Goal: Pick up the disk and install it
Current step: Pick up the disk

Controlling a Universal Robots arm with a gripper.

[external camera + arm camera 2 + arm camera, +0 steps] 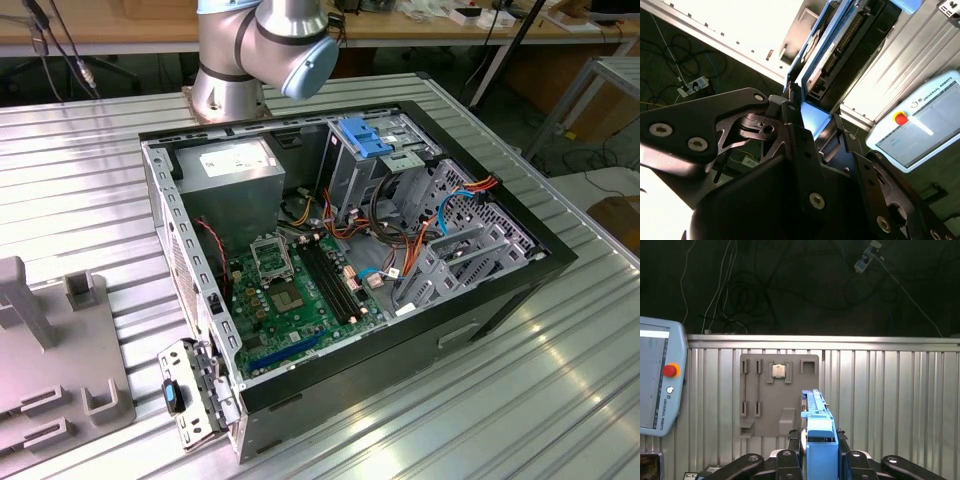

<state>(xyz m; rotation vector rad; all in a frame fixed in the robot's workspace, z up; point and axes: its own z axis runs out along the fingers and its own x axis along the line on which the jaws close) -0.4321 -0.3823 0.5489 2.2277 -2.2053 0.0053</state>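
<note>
A ribbed, silvery metal worktop (pixel 560 400) spans the exterior view, with soft glare lying on its slats toward the exterior view's right. Behind it runs a long wooden bench (pixel 120 30) with dark cords (pixel 62 50) hanging in front of it. At the exterior view's right a metal-framed table (pixel 612 72) stands over a dark floor (pixel 600 185). In the first wrist view, the ground beyond the worktop's edge is dark, strewn with loose cables (pixel 740 290) and a white power strip (pixel 863 262).
</note>
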